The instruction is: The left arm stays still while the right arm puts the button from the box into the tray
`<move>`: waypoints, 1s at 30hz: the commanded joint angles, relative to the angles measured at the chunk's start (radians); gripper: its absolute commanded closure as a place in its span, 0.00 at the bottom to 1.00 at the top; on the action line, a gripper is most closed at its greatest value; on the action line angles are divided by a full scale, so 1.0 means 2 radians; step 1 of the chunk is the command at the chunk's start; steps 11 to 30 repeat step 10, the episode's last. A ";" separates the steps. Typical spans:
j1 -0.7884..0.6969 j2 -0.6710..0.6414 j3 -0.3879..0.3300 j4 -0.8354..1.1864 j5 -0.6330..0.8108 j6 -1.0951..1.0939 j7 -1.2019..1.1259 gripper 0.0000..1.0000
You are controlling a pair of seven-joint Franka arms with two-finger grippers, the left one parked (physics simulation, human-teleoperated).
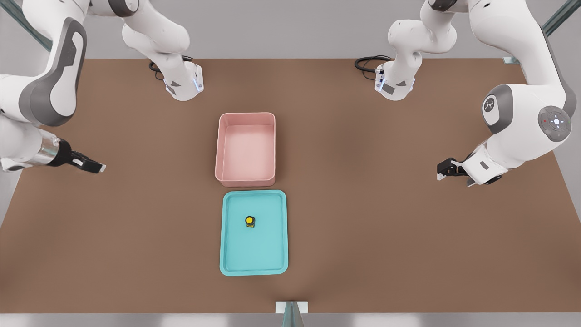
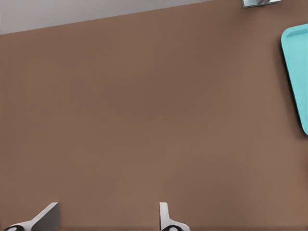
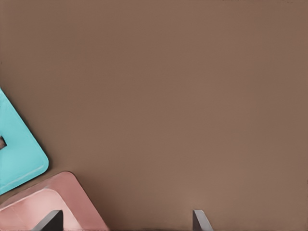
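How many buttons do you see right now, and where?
1. The button sits inside the tray, toward its end nearest the box, which looks empty. The right arm's gripper hangs open at the front view's left, holding nothing.

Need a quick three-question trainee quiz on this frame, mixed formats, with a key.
1. True or false: the button lies in the pink box.
2. The right arm's claw is: A) over the tray; B) at the front view's left, over bare table; C) inside the box.
3. Fill in: the claw's fingers are ____.

Key: 1 false, it sits in the tray. 2 B. 3 open, holding nothing.
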 commanded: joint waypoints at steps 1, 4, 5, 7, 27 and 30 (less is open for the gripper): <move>0.001 0.003 0.028 0.004 -0.034 -0.001 -0.219 0.00; 0.026 0.003 0.005 0.004 -0.033 -0.003 -0.222 0.00; 0.027 0.003 0.015 0.004 -0.034 -0.003 -0.221 0.00; 0.034 0.004 0.026 0.004 -0.034 -0.004 -0.220 0.00; 0.034 0.007 0.036 0.004 -0.034 -0.009 -0.221 0.00; 0.034 0.007 0.036 0.004 -0.034 -0.009 -0.221 0.00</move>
